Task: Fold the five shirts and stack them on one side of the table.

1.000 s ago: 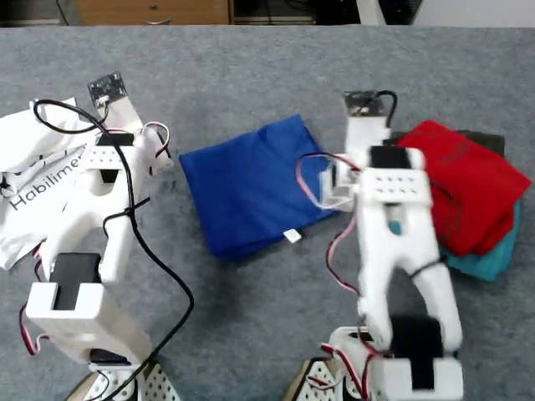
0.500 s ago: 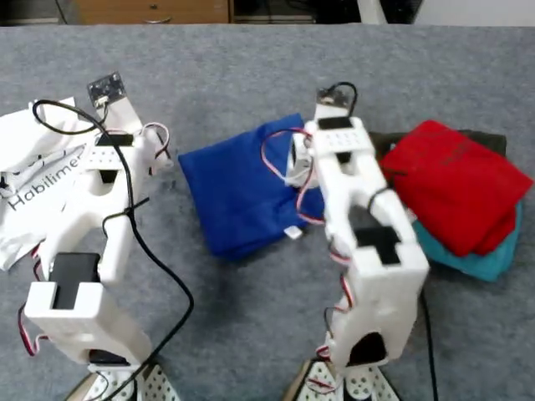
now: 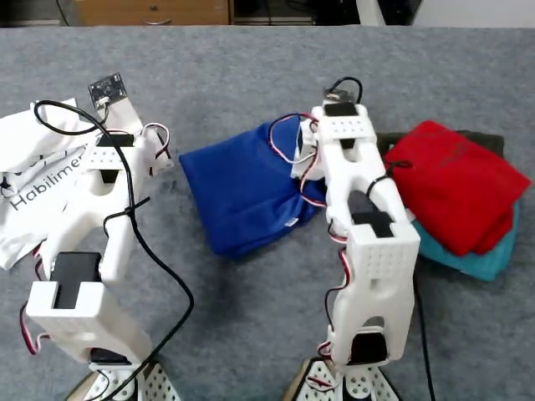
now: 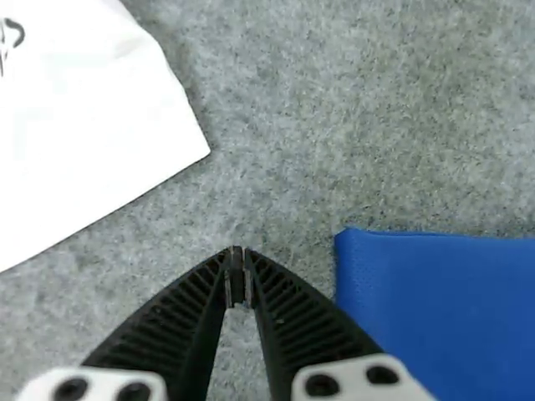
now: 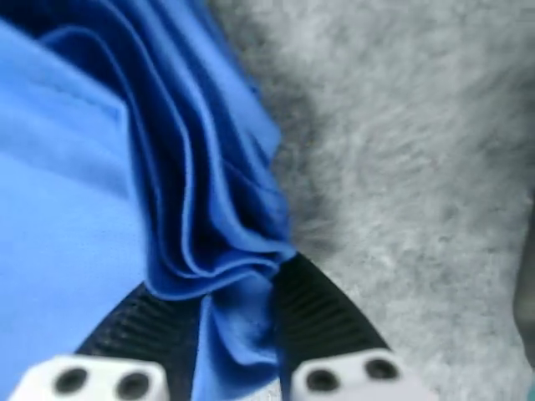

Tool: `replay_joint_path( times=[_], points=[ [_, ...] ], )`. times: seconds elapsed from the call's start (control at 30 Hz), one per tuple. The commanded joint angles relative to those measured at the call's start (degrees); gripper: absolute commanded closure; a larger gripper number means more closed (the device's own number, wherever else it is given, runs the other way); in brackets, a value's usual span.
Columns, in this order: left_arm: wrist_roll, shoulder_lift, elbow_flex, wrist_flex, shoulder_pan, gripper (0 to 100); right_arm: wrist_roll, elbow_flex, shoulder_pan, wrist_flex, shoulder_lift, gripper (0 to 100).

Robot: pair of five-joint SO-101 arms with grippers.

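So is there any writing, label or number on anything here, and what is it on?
White shirt: one line of dark lettering, partly covered by the left arm, so it cannot be read whole.
Blue shirt: a small white tag at its edge, too small to read.
No other text can be made out.

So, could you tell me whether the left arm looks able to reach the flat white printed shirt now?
Probably yes: the left gripper, shut and empty, hangs over bare grey carpet beside the white printed shirt, with nothing between them.
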Motion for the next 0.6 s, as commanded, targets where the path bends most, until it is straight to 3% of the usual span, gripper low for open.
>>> replay_joint_path(
  times=[0.0,0.33,0.57],
  points=[
    [-0.6,-0.5,-0.3,-1.0,0.7,98,1.0,-3.8,2.6,4.8,0.0,99.5],
    [-0.6,-0.5,0.3,-2.6,0.6,98,4.0,-30.6,8.0,22.5,0.0,99.5],
    [-0.7,-0.5,0.3,-2.7,0.6,98,7.9,-37.3,17.6,22.8,-3.9,99.5]
  ],
)
